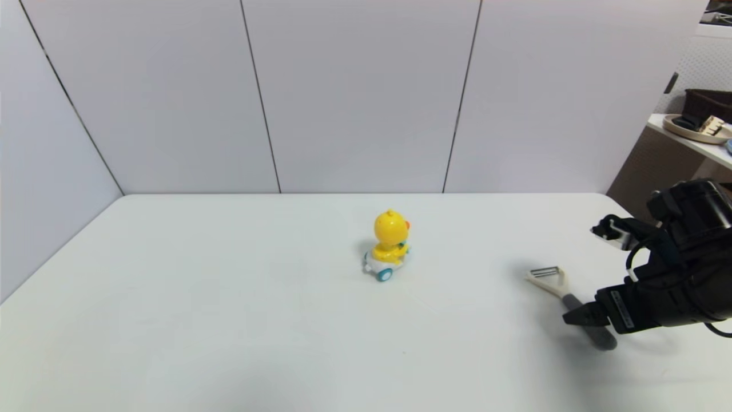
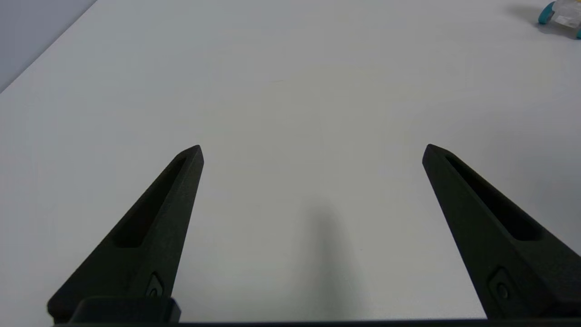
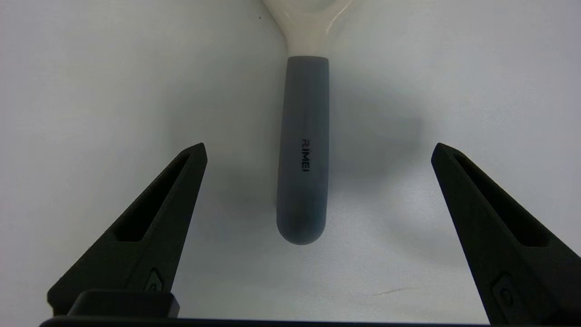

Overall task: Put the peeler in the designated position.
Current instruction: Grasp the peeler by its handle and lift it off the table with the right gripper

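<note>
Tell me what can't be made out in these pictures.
- Peeler: in the head view the right gripper covers mid-handle; in the right wrist view the picture's edge cuts off the blade.
- Duck toy: left wrist view shows only its wheels.
- Left gripper: outside the head view.
- Designated position: unmarked.

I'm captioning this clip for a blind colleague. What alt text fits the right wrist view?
The right gripper, fingers spread wide, hovers over the peeler, whose dark grey handle lies between the two black fingers, touching neither. The cream-white fork of its head runs out of the picture at the far end, and the white table lies beneath.
</note>
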`<state>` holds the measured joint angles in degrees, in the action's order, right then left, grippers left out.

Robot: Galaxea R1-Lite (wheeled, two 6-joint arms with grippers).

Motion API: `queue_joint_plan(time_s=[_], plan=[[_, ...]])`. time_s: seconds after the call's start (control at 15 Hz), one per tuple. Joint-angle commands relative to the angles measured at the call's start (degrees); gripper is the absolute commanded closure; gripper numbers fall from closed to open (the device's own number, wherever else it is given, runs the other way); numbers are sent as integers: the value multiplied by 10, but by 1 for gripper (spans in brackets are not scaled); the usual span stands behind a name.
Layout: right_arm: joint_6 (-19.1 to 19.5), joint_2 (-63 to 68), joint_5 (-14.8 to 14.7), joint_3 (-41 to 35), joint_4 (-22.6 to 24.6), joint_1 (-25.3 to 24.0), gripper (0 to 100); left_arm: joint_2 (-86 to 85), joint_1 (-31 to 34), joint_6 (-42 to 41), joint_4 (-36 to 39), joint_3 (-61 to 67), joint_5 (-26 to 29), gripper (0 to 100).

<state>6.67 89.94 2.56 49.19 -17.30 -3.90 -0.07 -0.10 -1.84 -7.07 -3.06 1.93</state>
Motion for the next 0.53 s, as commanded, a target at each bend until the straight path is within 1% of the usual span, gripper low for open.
queue_joint_plan(time_s=[0.07, 0.2, 0.53], plan=[[0, 2, 0, -1, -1, -23, 0, 1, 0, 0, 0, 1, 0, 0], [0, 1, -1, -6, -1, -30, 0, 1, 0, 0, 0, 0, 0, 0], [0, 6, -1, -6, -2, -30, 0, 1, 0, 0, 0, 0, 0, 0]])
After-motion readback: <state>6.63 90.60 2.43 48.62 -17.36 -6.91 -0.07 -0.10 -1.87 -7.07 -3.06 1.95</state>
